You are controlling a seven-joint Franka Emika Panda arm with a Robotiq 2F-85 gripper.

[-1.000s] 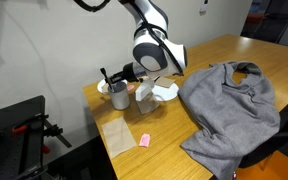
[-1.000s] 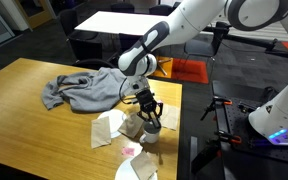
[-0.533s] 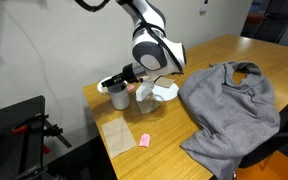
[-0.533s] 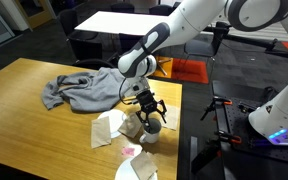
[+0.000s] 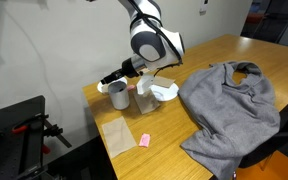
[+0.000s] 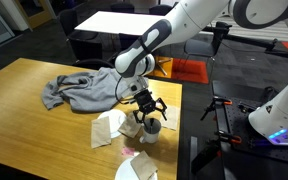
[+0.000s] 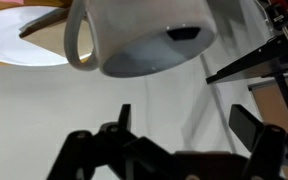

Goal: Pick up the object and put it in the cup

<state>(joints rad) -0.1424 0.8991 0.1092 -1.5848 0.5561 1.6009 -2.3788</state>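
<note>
The pale cup [image 5: 118, 96] stands near the table's corner, and it shows in both exterior views [image 6: 151, 128]. In the wrist view the cup [image 7: 92, 35] fills the top, with its handle at the left. A small dark end of the object [image 7: 184, 33] shows inside the cup against its wall. My gripper [image 5: 115, 81] hangs just above the cup's mouth, open. Its two black fingers stand wide apart in the wrist view, with nothing between them [image 7: 189, 125]. The gripper [image 6: 149, 106] is spread over the cup there too.
A grey cloth [image 5: 229, 105] covers the table beside the arm. A crumpled tan item [image 5: 162, 90] lies next to the cup. A tan paper [image 5: 116, 133] and a small pink block [image 5: 144, 139] lie nearer the edge. A white plate [image 6: 134, 168] sits by the corner.
The jaws have gone from shut on the black marker to wide open. The marker has dropped into the cup and the gripper has lifted slightly.
</note>
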